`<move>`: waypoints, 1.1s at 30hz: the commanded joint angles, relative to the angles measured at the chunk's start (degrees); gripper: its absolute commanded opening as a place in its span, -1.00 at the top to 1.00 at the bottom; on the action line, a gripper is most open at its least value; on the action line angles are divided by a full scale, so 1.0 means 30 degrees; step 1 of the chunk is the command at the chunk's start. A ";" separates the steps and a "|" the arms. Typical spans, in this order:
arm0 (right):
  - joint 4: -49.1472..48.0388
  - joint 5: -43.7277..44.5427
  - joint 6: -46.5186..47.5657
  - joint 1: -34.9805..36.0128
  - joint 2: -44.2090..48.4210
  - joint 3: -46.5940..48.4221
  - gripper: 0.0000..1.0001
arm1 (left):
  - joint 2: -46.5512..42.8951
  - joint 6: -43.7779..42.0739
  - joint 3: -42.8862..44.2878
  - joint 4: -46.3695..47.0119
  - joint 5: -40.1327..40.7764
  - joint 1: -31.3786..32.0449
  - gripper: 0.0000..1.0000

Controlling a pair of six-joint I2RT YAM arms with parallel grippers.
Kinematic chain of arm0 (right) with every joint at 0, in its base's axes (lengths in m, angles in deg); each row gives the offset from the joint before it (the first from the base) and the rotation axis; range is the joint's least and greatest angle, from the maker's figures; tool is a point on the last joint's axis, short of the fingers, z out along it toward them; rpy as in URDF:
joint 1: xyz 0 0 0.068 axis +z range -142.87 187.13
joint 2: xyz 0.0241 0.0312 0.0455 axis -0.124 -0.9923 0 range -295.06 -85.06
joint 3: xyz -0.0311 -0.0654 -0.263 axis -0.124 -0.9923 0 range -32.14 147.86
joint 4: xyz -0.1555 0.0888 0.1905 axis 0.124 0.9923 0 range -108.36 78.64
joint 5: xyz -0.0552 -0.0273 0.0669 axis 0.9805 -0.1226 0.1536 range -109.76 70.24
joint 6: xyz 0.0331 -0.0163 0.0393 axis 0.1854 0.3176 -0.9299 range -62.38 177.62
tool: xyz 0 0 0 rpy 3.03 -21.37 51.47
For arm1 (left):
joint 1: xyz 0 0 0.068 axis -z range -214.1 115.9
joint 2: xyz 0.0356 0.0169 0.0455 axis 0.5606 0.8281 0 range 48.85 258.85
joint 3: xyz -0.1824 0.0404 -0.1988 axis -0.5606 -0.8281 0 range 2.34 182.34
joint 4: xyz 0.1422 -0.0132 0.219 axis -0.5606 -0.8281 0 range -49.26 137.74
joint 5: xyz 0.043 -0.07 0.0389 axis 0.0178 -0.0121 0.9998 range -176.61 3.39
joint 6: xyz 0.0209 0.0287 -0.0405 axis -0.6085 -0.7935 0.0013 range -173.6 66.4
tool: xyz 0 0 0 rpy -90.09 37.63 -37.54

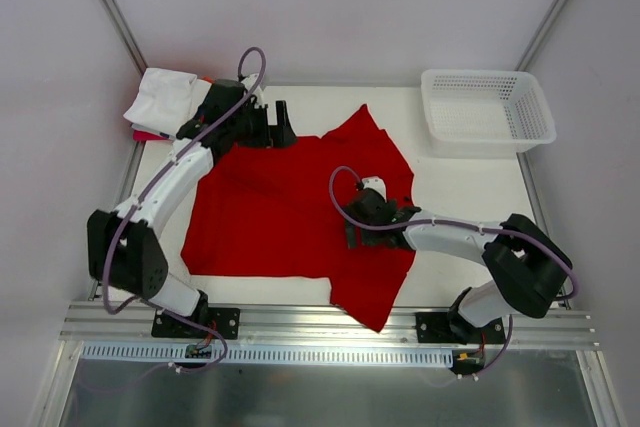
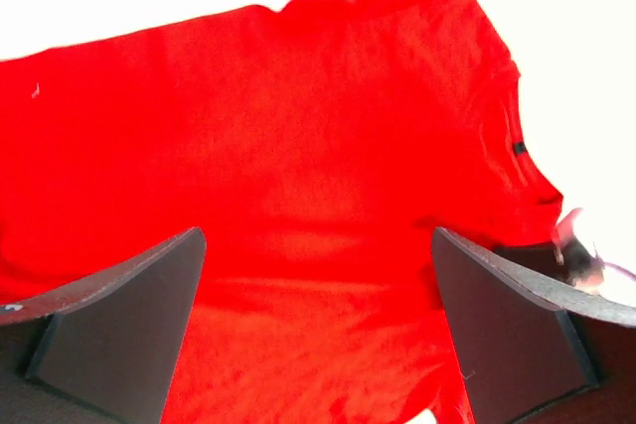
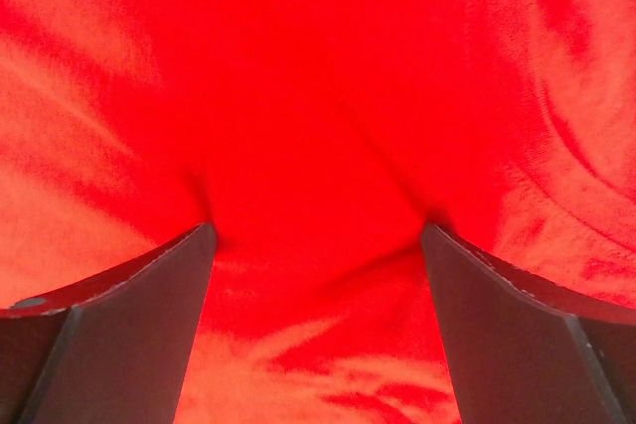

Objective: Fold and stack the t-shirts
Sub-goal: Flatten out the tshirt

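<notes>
A bright red t-shirt (image 1: 290,202) lies spread across the middle of the white table; it also fills most of the left wrist view (image 2: 298,146) and all of the right wrist view (image 3: 318,96). My left gripper (image 1: 280,127) is open at the shirt's far edge, its fingers (image 2: 129,315) apart above the cloth. My right gripper (image 1: 358,235) is open and pressed down onto the shirt's right part, its fingertips (image 3: 189,265) dented into the cloth. A stack of folded shirts (image 1: 160,97), white on top with a pink-red edge beneath, lies at the far left corner behind the left arm.
A white plastic mesh basket (image 1: 487,110) stands at the far right of the table. The shirt's lower right flap hangs over the table's front edge (image 1: 370,312) near the rail. Side walls close in the left and right.
</notes>
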 commanded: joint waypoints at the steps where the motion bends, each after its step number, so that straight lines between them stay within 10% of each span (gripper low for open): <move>1: 0.2872 -0.2631 0.0828 -0.0958 0.0927 0.0579 -0.80 | -0.2332 0.0902 -0.2783 0.0005 0.2662 0.1689 -0.98; 9: 0.4771 -0.8999 0.3756 -0.6934 -0.1499 0.8094 -0.78 | -0.5821 0.1137 -0.7825 0.0621 0.5303 0.2576 -0.98; 17: 0.9548 -0.9672 0.5343 -0.7494 -0.5392 1.5987 -0.78 | -0.6876 0.1165 -0.8648 0.0884 0.5216 0.2605 -0.98; 25: 0.9292 -1.0197 0.6222 -0.8080 -0.8033 1.7311 -0.76 | -0.7579 0.1750 -0.9117 0.1089 0.5247 0.2635 -0.98; 28: 0.8559 -1.1656 0.5989 -0.8811 -0.9643 1.7661 -0.46 | -0.8135 0.2015 -0.9556 0.1323 0.5656 0.2635 -0.98; 33: 0.6710 -1.3978 0.5519 -0.9955 -1.1809 1.8536 0.69 | -0.8166 0.2365 -0.9996 0.1674 0.5686 0.2635 -0.98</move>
